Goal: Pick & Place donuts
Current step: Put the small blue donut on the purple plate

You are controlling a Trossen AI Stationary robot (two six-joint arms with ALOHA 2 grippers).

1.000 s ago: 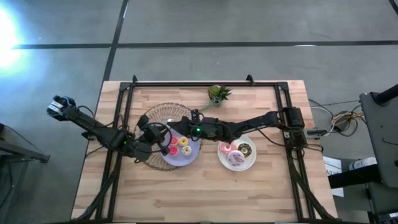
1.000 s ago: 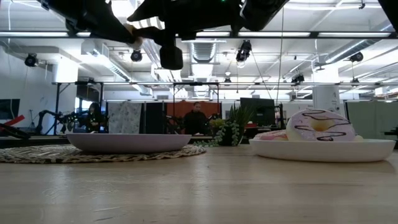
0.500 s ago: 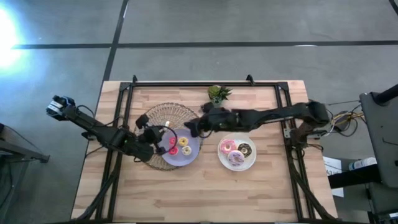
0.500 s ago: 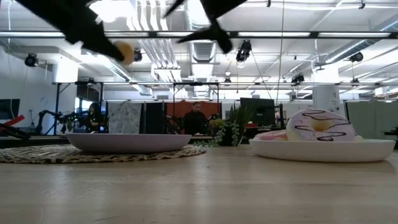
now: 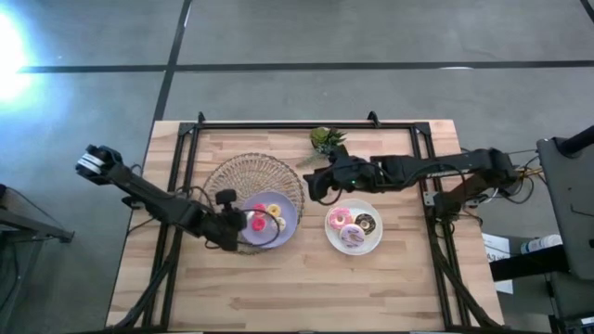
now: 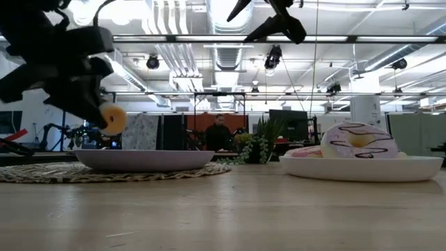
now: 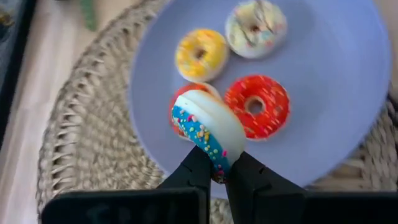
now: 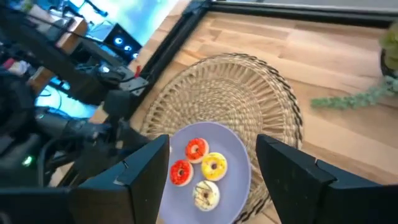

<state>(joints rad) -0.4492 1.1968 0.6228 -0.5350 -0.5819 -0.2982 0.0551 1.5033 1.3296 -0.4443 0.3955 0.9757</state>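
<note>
Left gripper [image 7: 214, 177], low centre-left of the high view at the lavender plate's [image 5: 288, 223] edge, was clamped on a white, blue-sprinkled donut [image 7: 208, 134]. Red, yellow and white donuts [image 7: 257, 106] lay on that plate, over a woven mat [image 5: 232, 176]. White plate [image 5: 376, 243] sat right. Right gripper [image 5: 316, 186], fingers apart, hovered between the plates near the plant [image 5: 325, 139].

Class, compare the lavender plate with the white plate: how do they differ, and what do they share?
The lavender plate rests on a woven mat; the white plate sits directly on the wooden table. The lavender plate lies nearer the left gripper, the white one nearer the right gripper. Both are round and hold donuts.
</note>
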